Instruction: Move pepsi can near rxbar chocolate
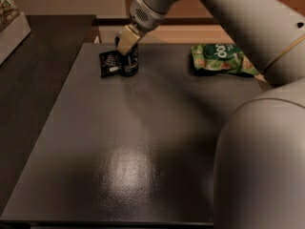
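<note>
Landmark: the pepsi can is standing upright on the counter, toward its far edge (everything below is being placed relative to this can).
Pepsi can: it is showing a dark navy side with a pale patch, and its top is being partly covered by the tool.
Tool: the tool is hanging directly over the can, its pale end overlapping the can's upper rim; whether it is clenched on the can or released, I cannot tell.
Arm: the pale arm is reaching down to the can from above and to the right of it, crossing the upper right of the view.
Rxbar chocolate: the rxbar chocolate is lying flat just to the left of the can, touching or nearly touching the can's base (the exact contact is being lost in shadow), with white lettering facing up.
Green snack bag: the green snack bag is lying well to the right of the can, at about the same depth on the counter.
Robot body: a large rounded grey body is filling the near right, well in front of the can.
Counter surface: dark and glossy, it is reflecting a patch of light well in front of the can.
Pale bin: a light-coloured bin is sitting far to the left of the can, on a neighbouring dark surface.
</note>
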